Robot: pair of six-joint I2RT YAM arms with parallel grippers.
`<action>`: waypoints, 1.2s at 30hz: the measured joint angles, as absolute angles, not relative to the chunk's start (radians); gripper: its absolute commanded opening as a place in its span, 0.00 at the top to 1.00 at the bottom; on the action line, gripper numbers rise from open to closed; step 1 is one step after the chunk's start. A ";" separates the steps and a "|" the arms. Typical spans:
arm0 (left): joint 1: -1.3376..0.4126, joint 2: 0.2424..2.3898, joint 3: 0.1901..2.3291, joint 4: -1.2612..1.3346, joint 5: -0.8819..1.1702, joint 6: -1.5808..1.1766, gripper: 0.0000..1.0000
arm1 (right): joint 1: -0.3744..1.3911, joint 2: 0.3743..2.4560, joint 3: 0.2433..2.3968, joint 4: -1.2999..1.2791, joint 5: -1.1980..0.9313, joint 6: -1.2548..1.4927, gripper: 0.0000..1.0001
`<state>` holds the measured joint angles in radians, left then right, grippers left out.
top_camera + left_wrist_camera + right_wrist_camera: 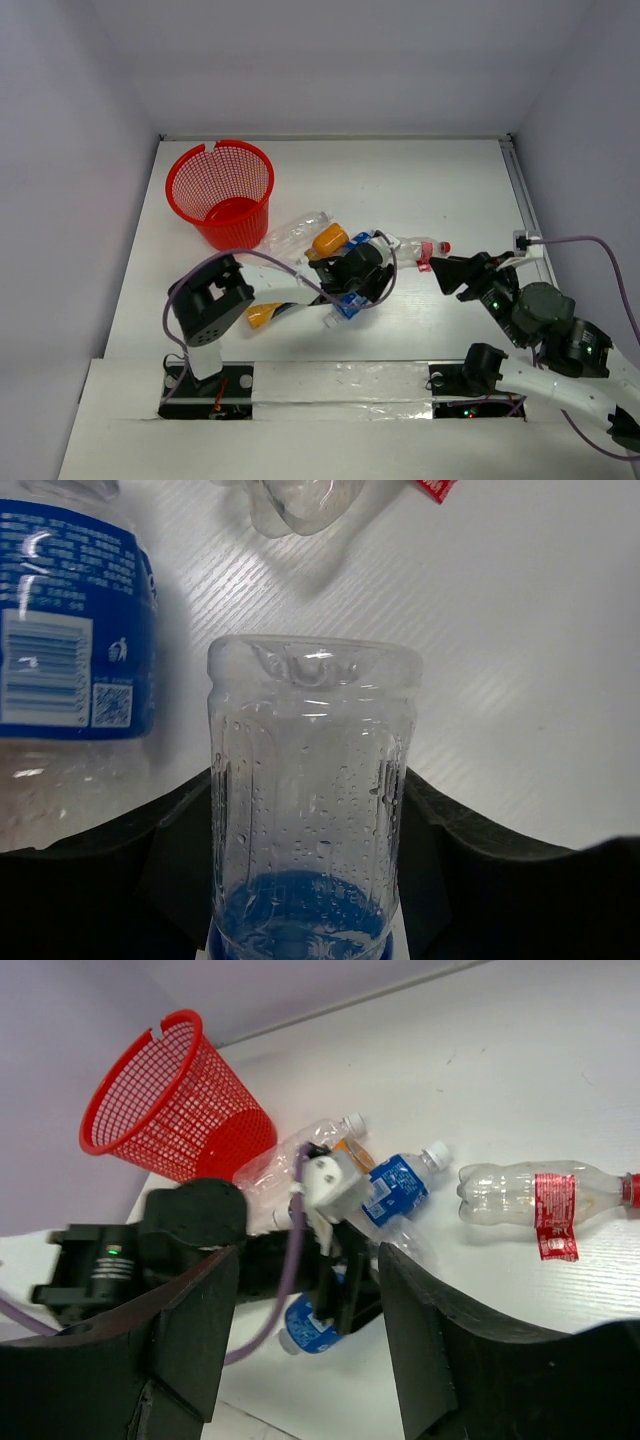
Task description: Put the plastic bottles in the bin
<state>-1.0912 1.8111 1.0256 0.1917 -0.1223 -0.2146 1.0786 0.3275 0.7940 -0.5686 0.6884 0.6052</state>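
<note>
Clear plastic with a blue label, that's the bottle (310, 800) the left claw (352, 275) has between its fingers. They sit snug against both sides, so I'd call it clamped on, low on the body where the walls are straight and won't squish much. It looks to be lying on the table (440, 190), so I'd say the lift hasn't happened yet. It's in the middle of the heap: a second blue one (70, 650) just beside it, a plain clear one (295, 232) and an orange one (329, 239) on the far side, nearer the bin (250, 215). Nothing shows in the bin, so the job looks barely begun. The right claw (448, 275) is spread wide and holding nothing, parked near the red-cap bottle (418, 247), probably lined up for that one since it's on its side of the pile. Next I'd guess a straight lift so the neighbours don't get dragged, then a swing to the far-left corner where the bin is.
</note>
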 measured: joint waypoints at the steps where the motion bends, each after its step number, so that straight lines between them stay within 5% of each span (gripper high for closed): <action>1: -1.091 1.782 1.011 0.191 -0.120 -0.220 0.54 | 1.079 0.329 0.791 -0.568 0.684 0.605 0.37; 9: -1.076 1.370 0.949 0.217 -0.131 -0.255 0.54 | 1.079 0.298 0.778 -0.548 0.657 0.602 0.37; 14: -0.907 1.118 0.947 0.283 -0.140 -0.268 0.53 | 1.077 0.397 0.756 -0.437 0.535 0.574 0.39; 17: -0.770 1.028 0.952 0.315 -0.181 -0.273 0.52 | 1.076 0.593 0.753 -0.327 0.401 0.537 0.77; 19: -0.683 1.006 0.983 0.318 -0.212 -0.274 0.53 | 1.075 0.744 0.754 -0.256 0.300 0.520 0.95; 24: -0.468 1.061 1.081 0.328 -0.236 -0.286 0.56 | 1.086 0.961 0.733 -0.129 0.116 0.508 0.96; 36: -0.186 1.382 1.283 0.311 -0.262 -0.213 0.48 | 1.140 0.947 0.718 0.010 -0.001 0.488 0.95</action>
